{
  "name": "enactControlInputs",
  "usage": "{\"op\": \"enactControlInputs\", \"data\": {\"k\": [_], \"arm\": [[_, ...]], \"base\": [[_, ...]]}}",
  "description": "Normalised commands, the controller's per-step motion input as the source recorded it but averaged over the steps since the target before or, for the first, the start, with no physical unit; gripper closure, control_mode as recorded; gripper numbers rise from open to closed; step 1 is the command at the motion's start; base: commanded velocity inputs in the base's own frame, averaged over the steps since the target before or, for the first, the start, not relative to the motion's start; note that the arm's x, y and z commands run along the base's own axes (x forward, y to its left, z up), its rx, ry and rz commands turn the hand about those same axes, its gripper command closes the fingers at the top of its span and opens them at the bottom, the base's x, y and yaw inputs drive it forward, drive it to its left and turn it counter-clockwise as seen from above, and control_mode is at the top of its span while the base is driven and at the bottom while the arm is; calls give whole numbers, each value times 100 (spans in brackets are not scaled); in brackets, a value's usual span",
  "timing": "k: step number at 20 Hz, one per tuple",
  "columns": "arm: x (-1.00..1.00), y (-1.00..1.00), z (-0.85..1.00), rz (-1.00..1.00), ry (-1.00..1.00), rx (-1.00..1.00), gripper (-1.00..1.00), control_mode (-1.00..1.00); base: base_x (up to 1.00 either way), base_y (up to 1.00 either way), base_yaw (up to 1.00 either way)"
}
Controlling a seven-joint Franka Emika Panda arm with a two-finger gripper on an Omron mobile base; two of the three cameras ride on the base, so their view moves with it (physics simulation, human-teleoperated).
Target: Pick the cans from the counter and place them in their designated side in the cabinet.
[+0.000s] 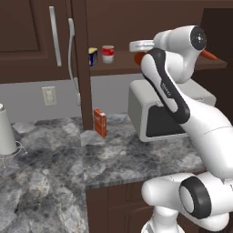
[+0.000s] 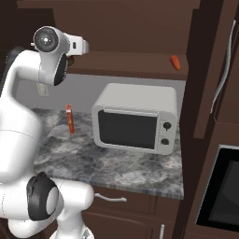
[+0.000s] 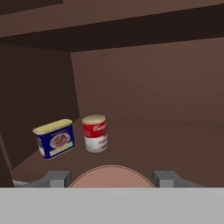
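Second can going up onto the cabinet shelf.

The gripper [image 3: 112, 178] pinches the orange-red can [image 3: 112, 176] between its two fingers [image 3: 56, 178], up at the front edge of the shelf [image 1: 119, 67] in the cabinet [image 1: 27, 41]. The can is small, round, hard and smooth, so it may slip; the best hold is across the middle of its round side (that seems to be the hold now, though the grip is mostly hidden). It looks light. The red can with the cream-white band [image 3: 95, 133] already stands upright on the shelf toward its left end, just beside the blue-and-yellow container [image 3: 55, 138]. The shelf is flat brown wood with free room to the right. Below, the grey counter [image 1: 50, 173] carries a microwave [image 2: 135, 119] and a flat orange-red box [image 1: 99, 122].
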Motion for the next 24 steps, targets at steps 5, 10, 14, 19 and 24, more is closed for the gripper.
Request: {"op": "enactControlInputs", "data": {"k": [5,10,14,19,24], "arm": [[26,11,-12,0,3,0,100,-100],[27,7,-9,0,2,0,100,-100],[29,1,-8,0,1,0,100,-100],[30,1,-6,0,0,0,100,-100],[30,2,-6,0,0,0,100,-100]], "base": [[0,0,0],[0,0,0],[0,0,0],[0,0,0],[0,0,0]]}}
